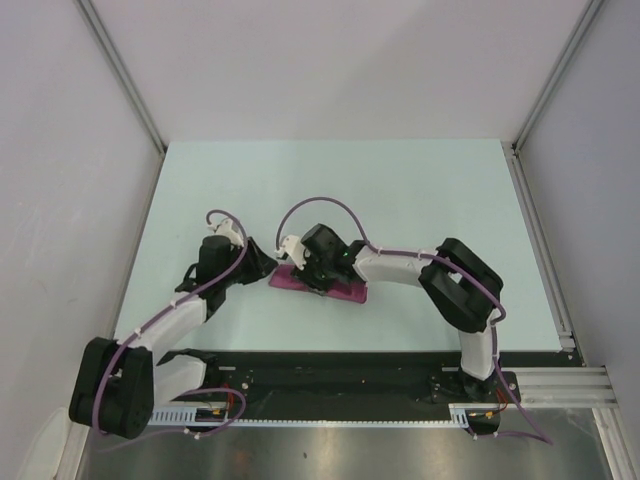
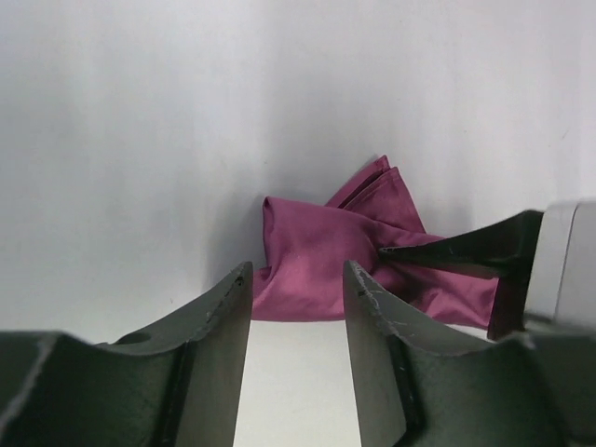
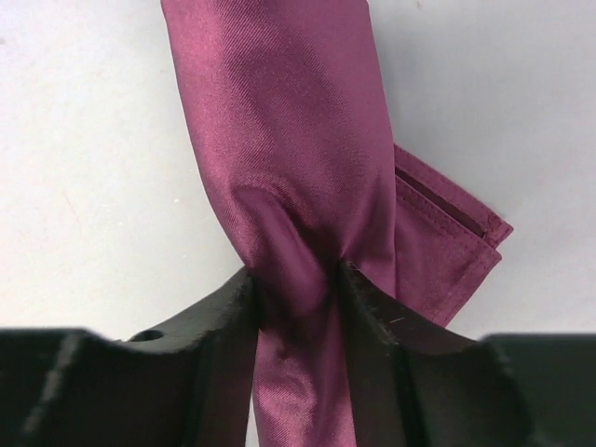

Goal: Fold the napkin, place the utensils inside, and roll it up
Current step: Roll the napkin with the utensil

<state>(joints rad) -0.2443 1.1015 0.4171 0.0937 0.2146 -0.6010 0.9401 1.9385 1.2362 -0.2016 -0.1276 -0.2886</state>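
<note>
Two grippers meet at the napkin (image 1: 350, 293), which lies on the table (image 1: 400, 190) about midway between its left and right edges and nearer the near edge than the far one. From above you see it as a short plum bundle, long side running left to right, partly covered by the right wrist.

Your right gripper (image 1: 318, 280) has hold of it. In the right wrist view the fingers (image 3: 372, 317) of that gripper (image 3: 296, 275) press in from both sides, and the napkin (image 3: 289, 140) is squeezed into a narrow waist between them – a rolled length runs away from the jaws. A flat hemmed corner sticks out at the roll's right side, lying on the table.

Your left gripper (image 1: 262, 268) sits just beside the bundle's left end. In the left wrist view this gripper (image 2: 298, 275) stands moderately parted with nothing between the fingers (image 2: 368, 317); the napkin (image 2: 317, 270) lies just past the tips – a creased lump with folded layers poking out at its far side. A dark finger of the right gripper comes in from the right and touches the cloth
</note>
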